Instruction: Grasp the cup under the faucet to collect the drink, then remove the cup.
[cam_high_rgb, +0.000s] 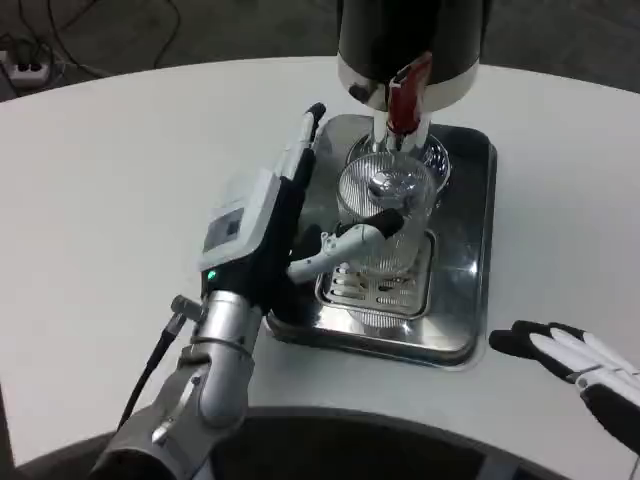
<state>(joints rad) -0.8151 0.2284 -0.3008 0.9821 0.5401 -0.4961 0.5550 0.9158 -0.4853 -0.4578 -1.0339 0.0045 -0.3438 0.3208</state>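
Observation:
A clear glass cup (388, 222) stands over the drip grate (372, 287) of the metal tray (468, 300), just in front of and below the faucet with its red lever (408, 98). My left hand (285, 230) is open at the cup's left side: one finger (345, 243) reaches across the front, another (304, 140) reaches up along the far side. I cannot tell whether the cup holds any liquid. My right hand (572, 362) is held above the table to the right of the tray, fingers apart, holding nothing.
The black and silver dispenser body (412, 40) rises at the back of the tray and overhangs it. The tray's raised rim surrounds the cup. White tabletop stretches to the left and right; its curved front edge runs close below my arms.

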